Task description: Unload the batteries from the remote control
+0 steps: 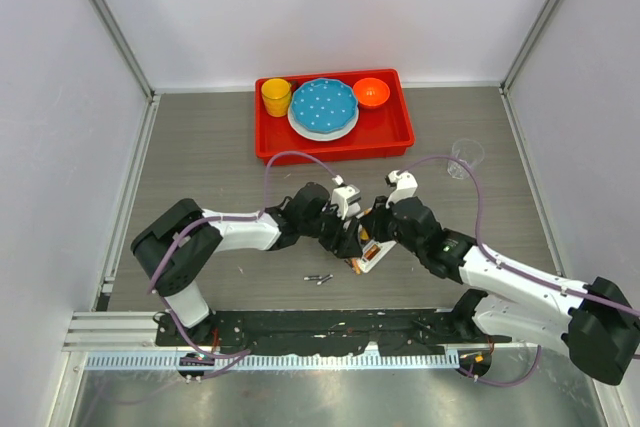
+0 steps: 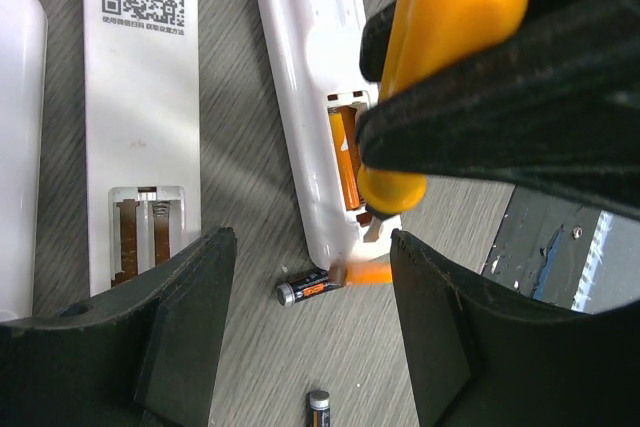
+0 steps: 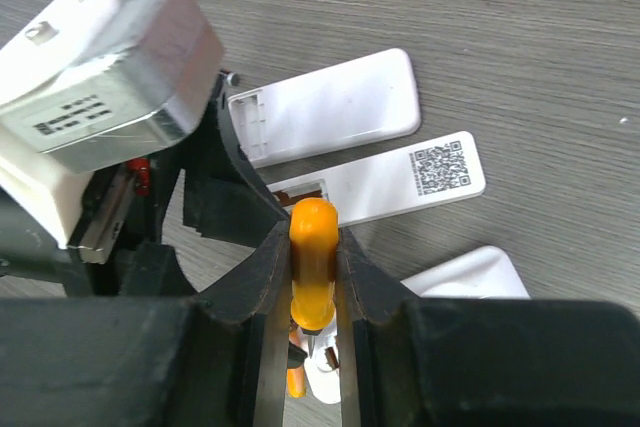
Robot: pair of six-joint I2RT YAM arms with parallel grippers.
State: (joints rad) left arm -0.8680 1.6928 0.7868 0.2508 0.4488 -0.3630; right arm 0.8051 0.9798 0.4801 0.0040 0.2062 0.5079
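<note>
1. The grey wood-grain table (image 1: 200, 147) carries everything. A red tray (image 1: 392, 125) of dishes sits at its far side, well apart from the work.
2. The left arm (image 1: 240, 232) and right arm (image 1: 500, 272) reach inward and meet over the middle of the table.
3. The left fingers (image 2: 180, 327) are spread wide and grip nothing. They hang to either side of the remote's lower end.
4. The right fingers (image 3: 265, 277) are clamped tight on the orange handle of a screwdriver (image 3: 313, 237). It points down at the remote's open bay; whether the tip touches cannot be told.
5. The white remote (image 2: 300, 67) lies back-up on the table with its battery bay uncovered. Beside it lies a second white piece with a QR code (image 2: 140, 97), and its bay is bare.
6. The batteries:
   - An orange battery (image 2: 345, 152) sits inside the remote's bay.
   - A dark loose battery (image 2: 305, 288) lies on the table just off the remote's open end.
   - Another loose battery (image 2: 318, 403) lies a little nearer the robot.
</note>
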